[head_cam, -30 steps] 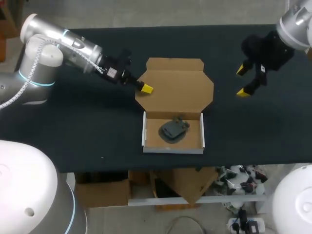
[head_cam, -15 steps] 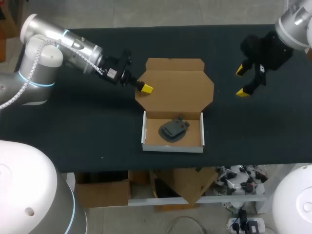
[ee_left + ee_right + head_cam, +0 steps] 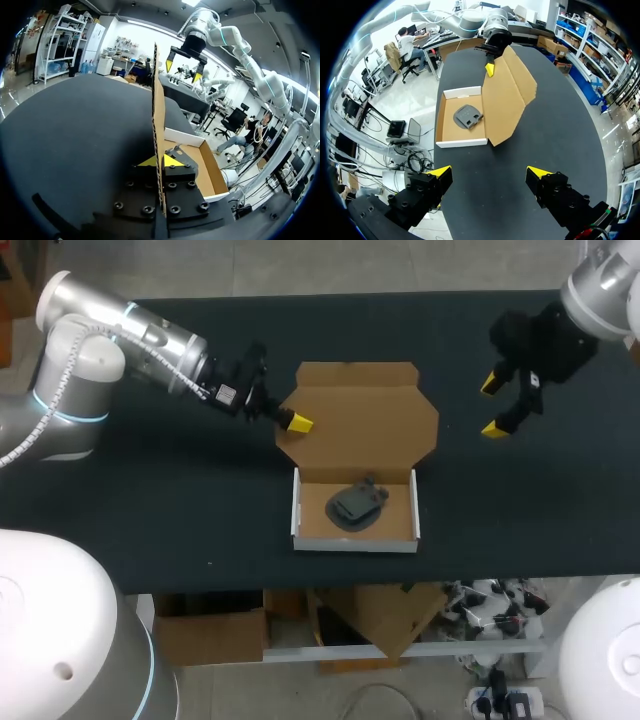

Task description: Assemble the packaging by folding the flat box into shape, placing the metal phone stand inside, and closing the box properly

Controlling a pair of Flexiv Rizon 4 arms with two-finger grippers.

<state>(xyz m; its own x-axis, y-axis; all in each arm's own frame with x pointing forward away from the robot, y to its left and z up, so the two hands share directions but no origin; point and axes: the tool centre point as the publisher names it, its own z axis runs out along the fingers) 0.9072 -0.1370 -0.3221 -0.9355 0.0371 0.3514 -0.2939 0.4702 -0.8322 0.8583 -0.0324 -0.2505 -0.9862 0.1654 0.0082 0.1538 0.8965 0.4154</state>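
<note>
Left tool clamped, right tool spread.

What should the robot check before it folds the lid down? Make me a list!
1. Phone stand lying inside the box tray: ok.
2. Lid gripped by the left arm, its jaws on either side of the lid's edge: ok.
3. Right arm away from the box, jaws open and holding nothing: ok.
4. Nothing resting on the lid: ok.
5. Lid shut over the tray: not ok, it is open.
6. Stand low enough for the lid to close over it: cannot tell.
</note>
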